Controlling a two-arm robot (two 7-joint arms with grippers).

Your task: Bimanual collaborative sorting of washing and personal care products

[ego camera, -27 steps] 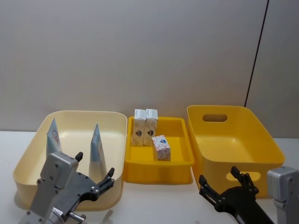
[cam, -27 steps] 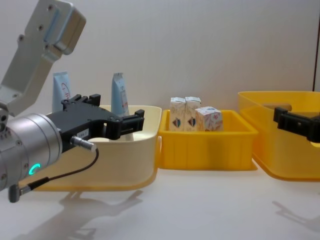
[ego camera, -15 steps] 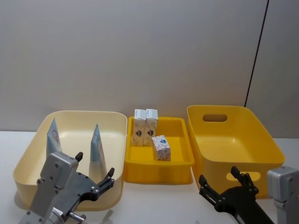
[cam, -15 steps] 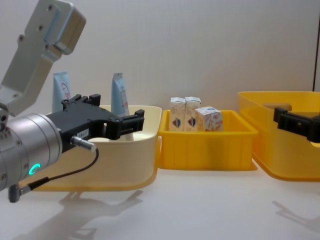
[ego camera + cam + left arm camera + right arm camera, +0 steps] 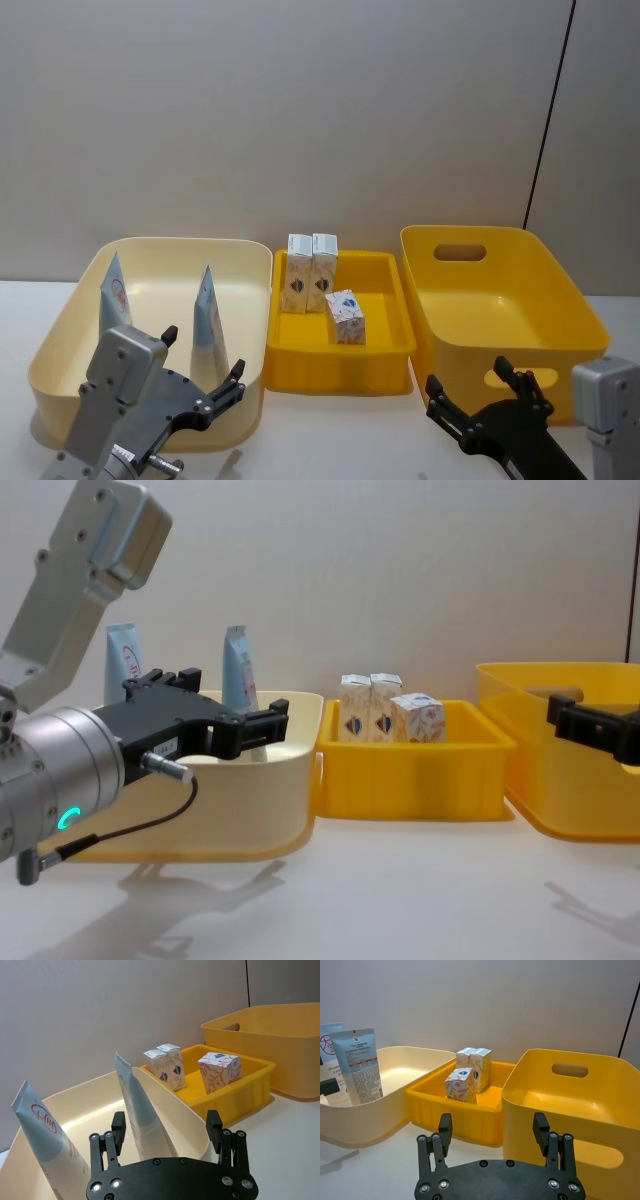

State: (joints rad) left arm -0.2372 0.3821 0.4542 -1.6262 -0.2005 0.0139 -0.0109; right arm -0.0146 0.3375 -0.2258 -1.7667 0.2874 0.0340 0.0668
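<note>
Two pale-blue squeeze tubes (image 5: 114, 292) (image 5: 208, 318) stand upright in the cream bin (image 5: 150, 250) on the left. Two white patterned cartons (image 5: 298, 273) (image 5: 323, 270) stand side by side at the back of the small yellow tray (image 5: 385, 340), and a third carton (image 5: 346, 316) stands nearer its front. My left gripper (image 5: 203, 355) hovers open at the cream bin's near edge, in front of the nearer tube (image 5: 137, 1110). Low at the right, my right gripper (image 5: 467, 377) is open in front of the large yellow bin (image 5: 500, 300). Neither holds anything.
The three containers stand in a row on a white table, close to a grey wall. The large yellow bin (image 5: 580, 1095) has handle cut-outs and nothing inside. Bare table lies in front of the containers.
</note>
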